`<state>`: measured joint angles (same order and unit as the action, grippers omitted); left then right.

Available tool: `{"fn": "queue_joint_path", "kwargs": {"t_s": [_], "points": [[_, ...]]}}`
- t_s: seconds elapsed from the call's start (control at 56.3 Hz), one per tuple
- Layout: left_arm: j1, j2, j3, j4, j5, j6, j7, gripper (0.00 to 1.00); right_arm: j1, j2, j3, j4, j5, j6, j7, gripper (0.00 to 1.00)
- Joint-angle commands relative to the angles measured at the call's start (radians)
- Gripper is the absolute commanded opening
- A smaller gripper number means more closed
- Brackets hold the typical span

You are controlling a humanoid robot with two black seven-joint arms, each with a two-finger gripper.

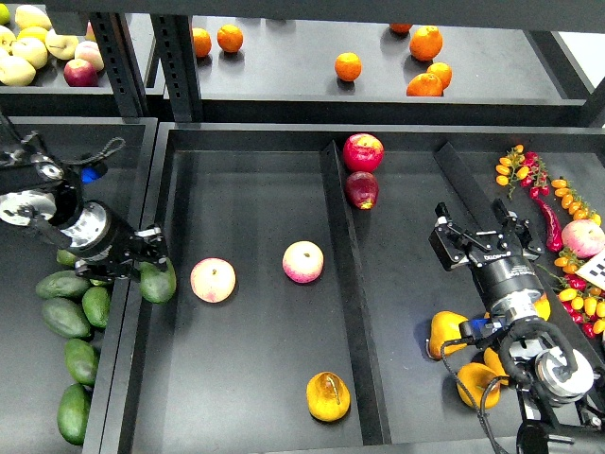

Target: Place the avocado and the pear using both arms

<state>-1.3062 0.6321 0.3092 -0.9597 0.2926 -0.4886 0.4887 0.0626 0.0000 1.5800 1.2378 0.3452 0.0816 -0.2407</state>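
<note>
Nearest, in the left compartment of the wide black metal tray (248, 142), lies the plump yellow-orange pear with a brownish streak (328, 396), resting free on the floor close to the central divider (351, 284); that half of the task remains: it still has to go to the other pears at right. The right gripper (470, 236) hangs over the right compartment, well apart from the pear, its two fingers spread and holding nothing. Near right, partly behind that arm, I count about four more yellow-orange pears (445, 333), though the arm may hide others.

On the left, the left gripper (151, 260) has its fingers closed on the smooth dark green egg-shaped avocado (158, 281), held just at the tray's left rim; whether it touches the floor I cannot tell. So the avocado is not yet placed: lowering and release remain.

Outside the tray, near left, lie roughly seven spare green avocados (64, 285), two partly hidden behind the arm; inside the left compartment, two round pink-yellow peaches (213, 280); farther on, by the divider, two dark red apples (362, 151); at the far right edge, one more peach (582, 237) among small red and orange peppers or tomatoes, too many and too small to count.

On the far shelf are about seven bright oranges (348, 66); at far left, a heap of pale yellow fruit (31, 49) I cannot count exactly.
</note>
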Motion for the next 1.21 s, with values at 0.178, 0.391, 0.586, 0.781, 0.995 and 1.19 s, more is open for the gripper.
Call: {"fn": "queue_joint_path", "kwargs": {"t_s": [0.178, 0.391, 0.586, 0.781, 0.995, 1.19], "points": [[0.041, 0.187, -0.001, -0.007, -0.003, 0.000, 0.000, 0.27, -0.001, 0.000, 0.000, -0.001, 0.000, 0.001, 0.000, 1.00], [0.128, 0.207, -0.001, -0.010, -0.001, 0.000, 0.000, 0.27, 0.000, 0.000, -0.002, -0.005, 0.000, 0.001, 0.000, 1.00], [0.217, 0.212, -0.009, -0.007, 0.005, 0.000, 0.000, 0.27, -0.001, 0.000, -0.002, -0.009, 0.000, 0.001, 0.001, 1.00], [0.280, 0.221, -0.035, -0.004, 0.006, 0.000, 0.000, 0.28, 0.000, 0.000, -0.002, -0.009, 0.000, 0.001, 0.001, 1.00], [0.341, 0.216, -0.065, -0.002, 0.008, 0.000, 0.000, 0.29, -0.001, 0.000, -0.002, -0.009, 0.000, 0.001, 0.001, 1.00], [0.436, 0.190, -0.125, 0.006, 0.010, 0.000, 0.000, 0.32, 0.000, 0.000, -0.003, -0.011, -0.002, 0.001, 0.001, 1.00]]}}
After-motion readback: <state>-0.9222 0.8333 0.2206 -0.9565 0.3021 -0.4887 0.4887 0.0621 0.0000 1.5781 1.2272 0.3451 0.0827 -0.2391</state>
